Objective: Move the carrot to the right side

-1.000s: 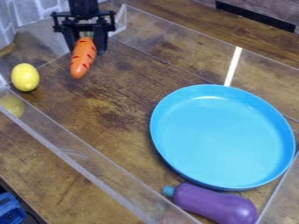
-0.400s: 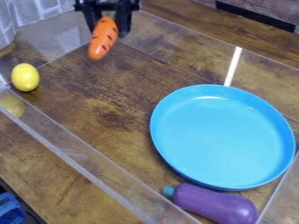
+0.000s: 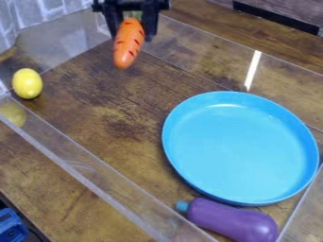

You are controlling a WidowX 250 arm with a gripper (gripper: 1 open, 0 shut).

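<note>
**A:** Starting at the near edge, what lay where?

**B:** The purple eggplant (image 3: 229,222) sat nearest, at the bottom right. Just behind it was the blue plate (image 3: 240,146), filling the right half of the wooden table (image 3: 113,113). The yellow lemon-like ball (image 3: 26,83) rested well apart on the left.

**A:** And the carrot?

**B:** The carrot (image 3: 127,43) was farthest back, at top centre, lifted clear of the table. It hung directly beneath the gripper (image 3: 130,19), leafy end up between the jaws, tip pointing down and tilted slightly left.

**A:** So the jaws were closed on it?

**B:** Yes, clamped on its upper end.

**A:** Which way did the move need to go?

**B:** In my judgement, toward the right of the picture; free table lay behind the plate's far rim.
</note>
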